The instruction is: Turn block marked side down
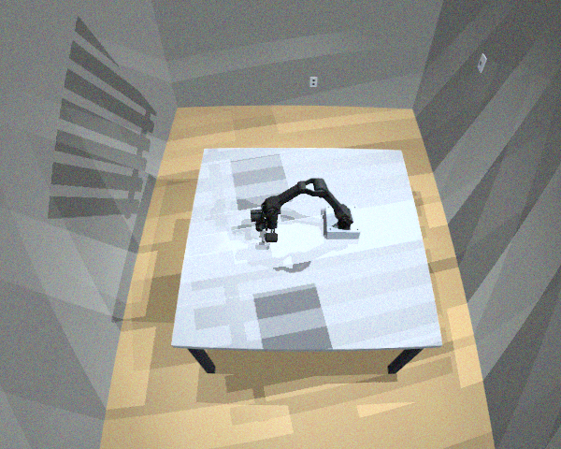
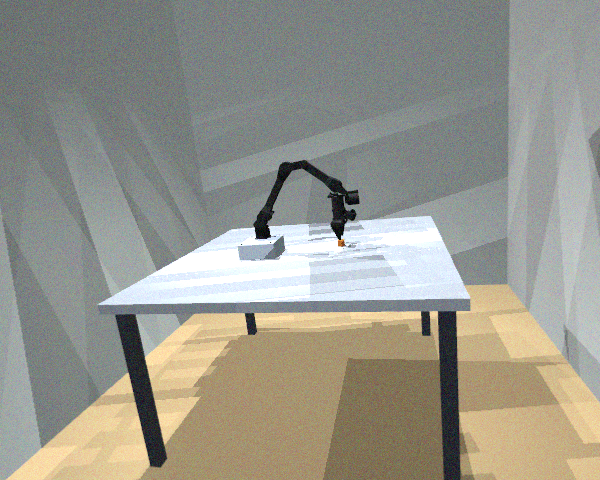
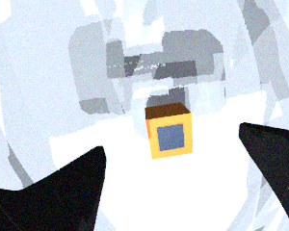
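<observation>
The small orange block (image 2: 340, 242) (image 3: 170, 137) rests on the table (image 1: 377, 299) (image 2: 212, 289). Its marked side, with a blue-grey square, faces up toward the wrist camera. A dark brown side shows at its far edge in the wrist view. In the top view the block is hidden behind the gripper. My gripper (image 1: 266, 233) (image 2: 340, 237) (image 3: 175, 141) is open and empty, pointing down just over the block. In the wrist view the block lies between the two spread fingers, with a gap on each side and no contact visible.
The arm's light grey base (image 1: 342, 234) (image 2: 259, 249) stands on the table, to the right of the gripper in the top view and to its left in the exterior view. Patchy shadows and bright glare lie across the table top.
</observation>
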Available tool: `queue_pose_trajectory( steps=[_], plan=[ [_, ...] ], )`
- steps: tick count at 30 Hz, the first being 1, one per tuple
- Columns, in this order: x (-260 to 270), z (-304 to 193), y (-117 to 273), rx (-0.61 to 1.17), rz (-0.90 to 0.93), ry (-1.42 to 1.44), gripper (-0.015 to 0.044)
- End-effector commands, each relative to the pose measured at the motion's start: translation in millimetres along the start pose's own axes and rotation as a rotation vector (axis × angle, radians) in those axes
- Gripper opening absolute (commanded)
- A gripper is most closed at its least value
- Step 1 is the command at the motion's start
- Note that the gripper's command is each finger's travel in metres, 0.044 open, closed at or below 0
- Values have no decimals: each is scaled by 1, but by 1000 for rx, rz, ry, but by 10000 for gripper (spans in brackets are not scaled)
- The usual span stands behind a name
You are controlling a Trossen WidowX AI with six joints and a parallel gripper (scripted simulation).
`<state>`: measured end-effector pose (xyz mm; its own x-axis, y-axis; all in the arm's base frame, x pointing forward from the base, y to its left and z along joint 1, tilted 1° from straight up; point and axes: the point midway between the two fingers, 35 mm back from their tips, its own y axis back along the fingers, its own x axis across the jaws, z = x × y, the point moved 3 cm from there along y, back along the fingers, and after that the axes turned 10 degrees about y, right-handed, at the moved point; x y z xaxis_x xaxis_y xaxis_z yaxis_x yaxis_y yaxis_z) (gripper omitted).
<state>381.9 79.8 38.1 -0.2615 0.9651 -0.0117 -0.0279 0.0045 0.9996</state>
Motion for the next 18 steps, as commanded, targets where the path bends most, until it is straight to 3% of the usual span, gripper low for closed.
queue_pose_trajectory(
  steps=[1,15,18],
  plan=[
    [1,-1,-6,2,4,0,440],
    [1,-1,-27,3,4,1,440],
    [1,-1,-27,3,4,1,361]
  ],
)
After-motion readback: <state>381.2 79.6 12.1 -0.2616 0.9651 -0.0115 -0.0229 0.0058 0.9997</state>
